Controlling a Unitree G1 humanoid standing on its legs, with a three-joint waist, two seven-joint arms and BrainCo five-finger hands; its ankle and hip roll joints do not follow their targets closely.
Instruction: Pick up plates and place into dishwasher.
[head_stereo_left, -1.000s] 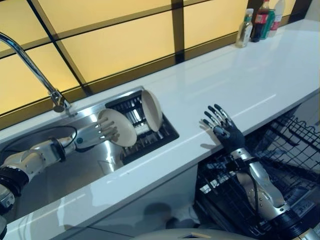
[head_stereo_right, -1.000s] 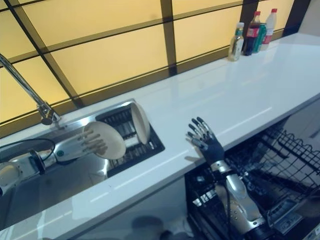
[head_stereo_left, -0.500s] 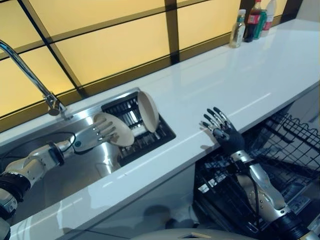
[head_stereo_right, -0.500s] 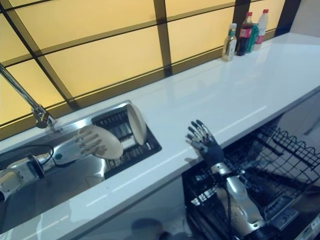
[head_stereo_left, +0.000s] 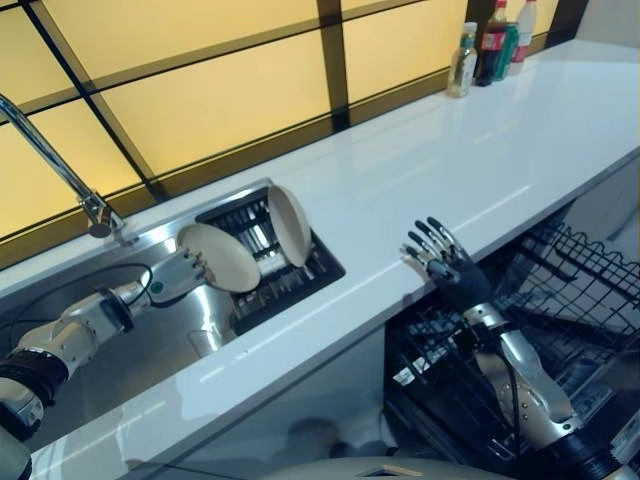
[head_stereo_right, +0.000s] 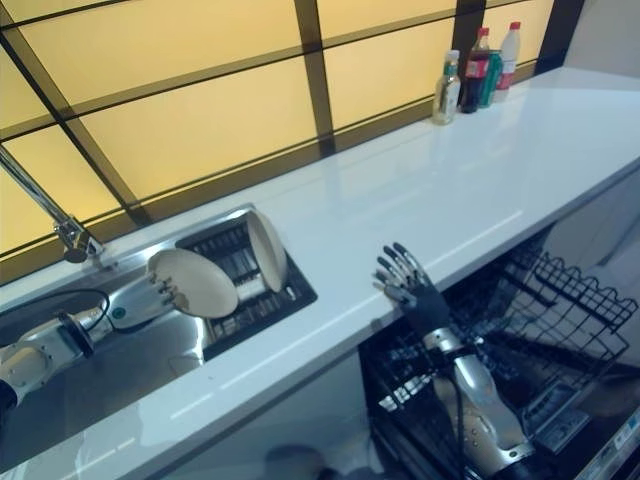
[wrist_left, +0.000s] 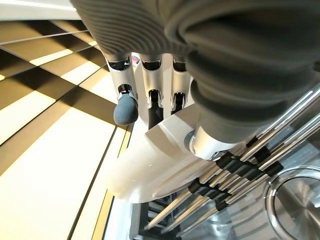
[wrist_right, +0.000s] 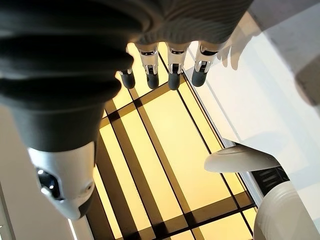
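Left eye view shows the left hand (head_stereo_left: 178, 276) clamped on a plate (head_stereo_left: 220, 257) over the sink (head_stereo_left: 150, 235), dishwasher rack (head_stereo_left: 560, 300) far right beside the splayed, empty right hand (head_stereo_left: 445, 262).

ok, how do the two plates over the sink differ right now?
The held plate is gripped by the left hand and tilted, its face turned up; the racked plate stands on edge in the black rack, untouched. The held plate is nearer the faucet. Both are round and cream-white.
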